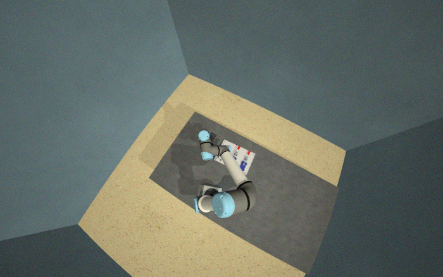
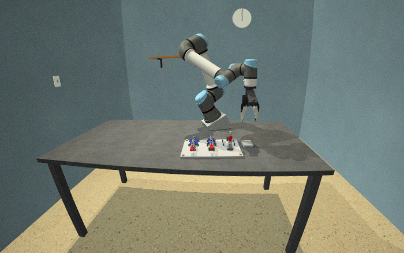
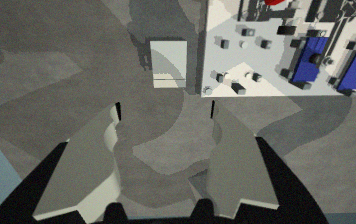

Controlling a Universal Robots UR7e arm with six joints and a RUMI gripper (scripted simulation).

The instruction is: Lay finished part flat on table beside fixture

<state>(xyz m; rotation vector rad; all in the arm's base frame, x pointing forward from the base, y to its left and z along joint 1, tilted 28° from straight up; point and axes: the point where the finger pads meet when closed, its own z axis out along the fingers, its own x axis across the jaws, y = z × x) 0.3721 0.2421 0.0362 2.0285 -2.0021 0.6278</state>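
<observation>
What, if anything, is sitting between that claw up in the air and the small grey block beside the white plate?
Nothing visible. The gripper hangs open and empty well above the table, and the grey finished part already lies flat beside the fixture with only open air over it. Both blue blanks remain clamped.
</observation>
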